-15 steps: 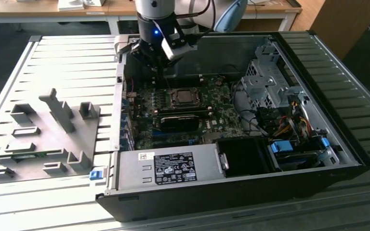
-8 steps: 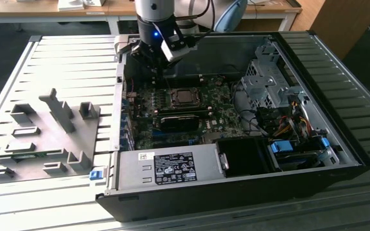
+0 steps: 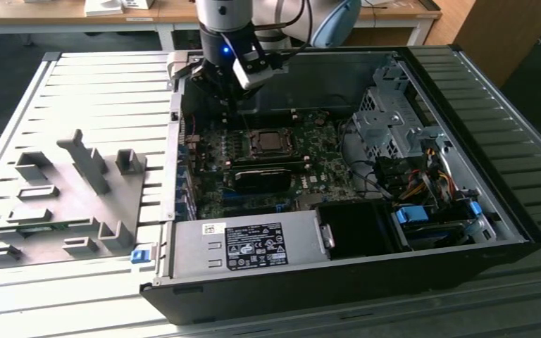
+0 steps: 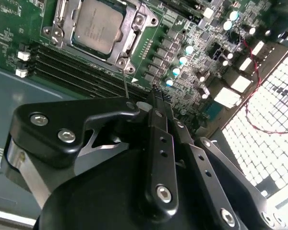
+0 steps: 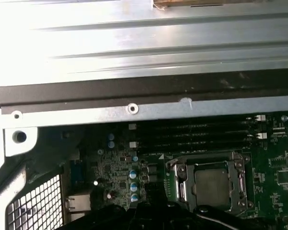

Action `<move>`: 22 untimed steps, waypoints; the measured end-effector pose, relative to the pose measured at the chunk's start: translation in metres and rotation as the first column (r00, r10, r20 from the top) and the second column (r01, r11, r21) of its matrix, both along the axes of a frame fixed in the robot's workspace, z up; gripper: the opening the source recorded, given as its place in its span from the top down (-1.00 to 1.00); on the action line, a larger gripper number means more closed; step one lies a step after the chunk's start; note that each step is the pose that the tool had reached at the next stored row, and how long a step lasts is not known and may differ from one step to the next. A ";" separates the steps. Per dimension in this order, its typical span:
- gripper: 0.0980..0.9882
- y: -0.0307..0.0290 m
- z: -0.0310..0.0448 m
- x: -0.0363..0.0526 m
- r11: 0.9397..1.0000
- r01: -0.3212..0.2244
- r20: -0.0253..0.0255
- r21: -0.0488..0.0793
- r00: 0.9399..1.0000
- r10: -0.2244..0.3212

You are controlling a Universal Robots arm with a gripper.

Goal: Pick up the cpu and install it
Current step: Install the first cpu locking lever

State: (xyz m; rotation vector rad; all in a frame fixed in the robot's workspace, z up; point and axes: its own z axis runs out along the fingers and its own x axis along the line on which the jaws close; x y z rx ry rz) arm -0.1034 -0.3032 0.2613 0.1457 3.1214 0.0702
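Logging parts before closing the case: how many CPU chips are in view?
1: the flat square silver-topped cpu sits inside the metal-framed socket on the green motherboard, visible in both wrist views. Others may be hidden.

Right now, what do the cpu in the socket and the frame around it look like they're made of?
The cpu has a dull silver-grey metal top, smooth and flat, catching a soft sheen in the second wrist view. The socket frame around it looks like brighter bare steel with screw heads at its corners. The motherboard beneath looks like green lacquered circuit board, though its core material can't be told.
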 end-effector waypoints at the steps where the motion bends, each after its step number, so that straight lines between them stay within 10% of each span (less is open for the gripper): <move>1: 0.98 0.0008 -0.0005 -0.0001 1.000 0.000 0.000 0.000 1.000 0.000; 14: 0.98 0.0127 -0.0045 0.0012 1.000 0.000 0.000 0.000 1.000 0.000; 22: 0.98 0.0143 -0.0058 0.0304 1.000 0.000 -0.004 0.000 1.000 0.000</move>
